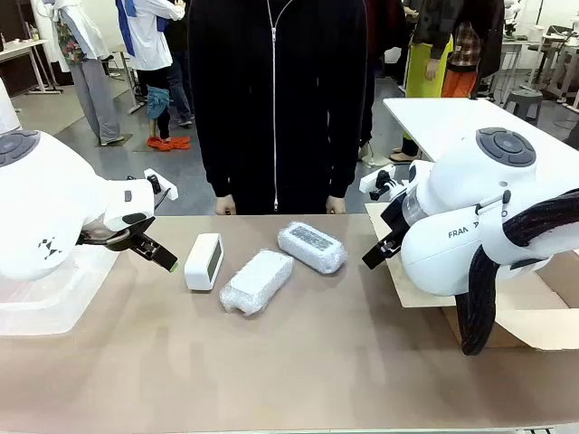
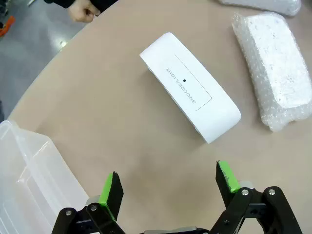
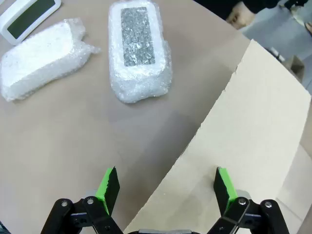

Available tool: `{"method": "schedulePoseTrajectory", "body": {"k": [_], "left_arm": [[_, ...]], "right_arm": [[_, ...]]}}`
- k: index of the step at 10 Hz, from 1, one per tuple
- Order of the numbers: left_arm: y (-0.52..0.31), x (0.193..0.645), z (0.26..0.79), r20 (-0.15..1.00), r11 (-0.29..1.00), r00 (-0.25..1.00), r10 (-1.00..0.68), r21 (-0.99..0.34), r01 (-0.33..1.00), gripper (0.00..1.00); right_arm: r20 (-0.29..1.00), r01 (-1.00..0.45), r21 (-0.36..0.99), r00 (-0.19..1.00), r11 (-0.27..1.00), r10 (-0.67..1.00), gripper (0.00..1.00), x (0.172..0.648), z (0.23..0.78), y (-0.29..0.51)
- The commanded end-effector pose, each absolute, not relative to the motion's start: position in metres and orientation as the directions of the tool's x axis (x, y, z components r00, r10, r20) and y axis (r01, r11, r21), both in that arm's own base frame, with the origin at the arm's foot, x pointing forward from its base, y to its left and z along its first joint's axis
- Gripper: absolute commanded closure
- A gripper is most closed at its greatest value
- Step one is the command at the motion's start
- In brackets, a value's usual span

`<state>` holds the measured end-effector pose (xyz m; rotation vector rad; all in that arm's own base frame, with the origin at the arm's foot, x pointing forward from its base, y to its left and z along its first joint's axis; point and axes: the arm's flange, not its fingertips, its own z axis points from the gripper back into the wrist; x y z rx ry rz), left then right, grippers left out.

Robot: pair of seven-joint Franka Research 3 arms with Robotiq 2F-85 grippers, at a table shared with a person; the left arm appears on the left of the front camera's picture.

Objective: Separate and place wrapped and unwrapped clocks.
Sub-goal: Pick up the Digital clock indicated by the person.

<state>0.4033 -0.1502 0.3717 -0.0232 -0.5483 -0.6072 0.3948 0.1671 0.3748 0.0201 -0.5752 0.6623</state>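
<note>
Left tool [image 2: 168, 183] by plastic bin [image 2: 29, 165] and right tool [image 3: 165, 187] over cardboard sheet [image 3: 253, 122] both gape empty.

Bright, even overhead light, soft shadows, sharp focus (wrist views bend at the edges)

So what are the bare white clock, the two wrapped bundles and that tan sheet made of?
The bare clock looks like smooth matte white plastic, with rounded edges and printed lettering. The near bundle and far bundle are in clear bubble wrap: air pockets, glinting. The tan sheet seems plain cardboard, matte with a ragged edge.
</note>
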Motion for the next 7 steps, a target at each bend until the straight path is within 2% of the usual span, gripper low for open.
{"method": "schedulePoseTrajectory", "body": {"k": [1,7], "left_arm": [[-0.1502,0.4033,0.3716,0.496,0.825,0.683,-0.536,0.137,0.548,0.0],[-0.1502,0.4033,0.3716,0.496,0.825,0.683,-0.536,0.137,0.548,0.0]], "right_arm": [[0.51,-0.586,-0.161,0.639,0.794,0.575,0.0,0.3948,0.3748,0.1672],[0.51,-0.586,-0.161,0.639,0.794,0.575,0.0,0.3948,0.3748,0.1672]]}}
